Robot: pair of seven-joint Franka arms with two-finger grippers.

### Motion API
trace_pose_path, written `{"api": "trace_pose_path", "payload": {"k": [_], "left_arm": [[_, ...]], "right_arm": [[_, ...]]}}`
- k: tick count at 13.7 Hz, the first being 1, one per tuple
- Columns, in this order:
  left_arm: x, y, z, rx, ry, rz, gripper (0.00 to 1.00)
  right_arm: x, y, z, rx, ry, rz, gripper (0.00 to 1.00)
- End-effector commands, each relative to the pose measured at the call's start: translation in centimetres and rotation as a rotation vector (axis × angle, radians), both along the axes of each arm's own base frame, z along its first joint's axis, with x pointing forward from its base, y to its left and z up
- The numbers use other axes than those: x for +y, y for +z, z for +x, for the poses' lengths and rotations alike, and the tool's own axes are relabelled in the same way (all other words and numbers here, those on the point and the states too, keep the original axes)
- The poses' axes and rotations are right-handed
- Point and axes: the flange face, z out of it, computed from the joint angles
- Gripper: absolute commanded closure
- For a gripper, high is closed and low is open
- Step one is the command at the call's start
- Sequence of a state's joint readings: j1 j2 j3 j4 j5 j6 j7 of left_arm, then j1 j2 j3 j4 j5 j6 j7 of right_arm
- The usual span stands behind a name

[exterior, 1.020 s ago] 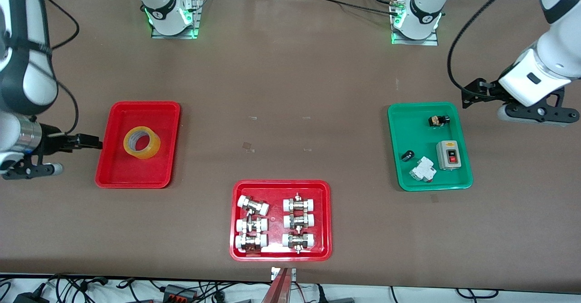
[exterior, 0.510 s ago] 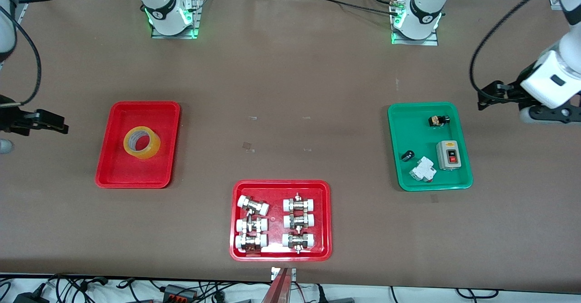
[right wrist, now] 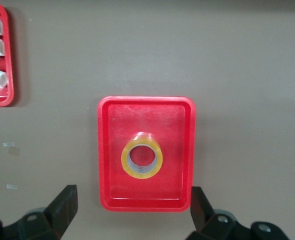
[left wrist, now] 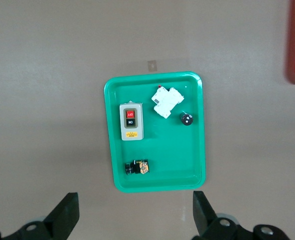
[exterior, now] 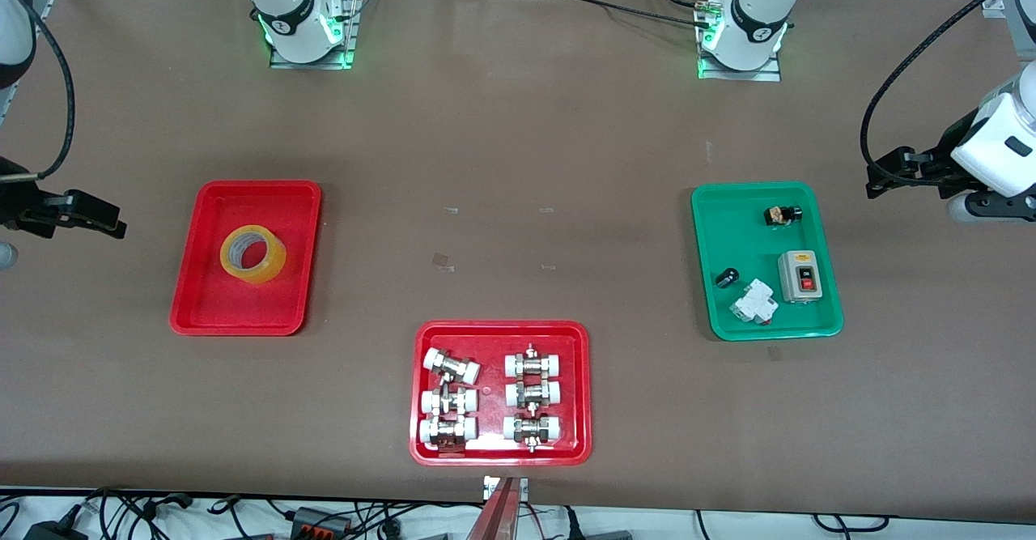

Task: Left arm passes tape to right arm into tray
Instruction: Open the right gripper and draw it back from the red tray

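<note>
The tape (exterior: 253, 254), a yellowish roll, lies flat in the middle of the plain red tray (exterior: 236, 307) toward the right arm's end of the table. It also shows in the right wrist view (right wrist: 141, 161), inside the tray (right wrist: 152, 115). My right gripper (exterior: 97, 218) is open and empty, up over the bare table past the tray's outer edge; its jaws (right wrist: 132, 220) stand wide apart. My left gripper (exterior: 886, 176) is open and empty over the table at the left arm's end, its jaws (left wrist: 135, 220) wide apart.
A green tray (exterior: 728, 232) with a switch box (exterior: 800, 276) and small electrical parts lies near the left gripper and shows in the left wrist view (left wrist: 110, 150). A red tray (exterior: 500, 328) with white-capped metal fittings lies nearest the front camera.
Both arms have drawn outward toward their own ends of the table and the right one has risen. The right gripper has moved away from the plain red tray. The tape has not moved.
</note>
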State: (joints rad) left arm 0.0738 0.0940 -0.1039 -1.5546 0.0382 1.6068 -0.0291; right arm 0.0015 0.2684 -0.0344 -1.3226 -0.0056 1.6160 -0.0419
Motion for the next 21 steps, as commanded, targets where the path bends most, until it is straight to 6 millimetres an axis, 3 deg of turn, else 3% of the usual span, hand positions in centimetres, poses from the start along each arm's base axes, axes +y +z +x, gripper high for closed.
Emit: {"api": "trace_pose_path", "payload": {"k": [1,4,9,12,16,21], "left_arm": [[0.0,-0.2,-0.4,0.004,-0.008,-0.002,0.00],[-0.1,0.0,-0.3,0.000,-0.014,-0.001,0.00],[-0.8,0.1,-0.4,0.000,-0.026,-0.003,0.00],[-1.4,0.4,-0.3,-0.009,-0.048,-0.004,0.00],[-0.8,0.4,-0.3,-0.009,-0.038,-0.009,0.00],[-0.8,0.4,-0.3,-0.010,-0.037,-0.009,0.00]], "right_arm": [[0.4,1.7,-1.3,-0.021,-0.005,-0.022,0.00],[-0.2,0.8,-1.9,-0.013,-0.014,-0.021,0.00],[-0.6,-2.3,-6.0,-0.009,-0.012,-0.015,0.00],[-0.3,-2.3,-6.7,-0.005,-0.006,-0.014,0.00],[-0.6,-0.7,-6.8,-0.016,-0.015,-0.008,0.00],[-0.7,-0.2,-7.3,-0.004,-0.021,0.001,0.00]]}}
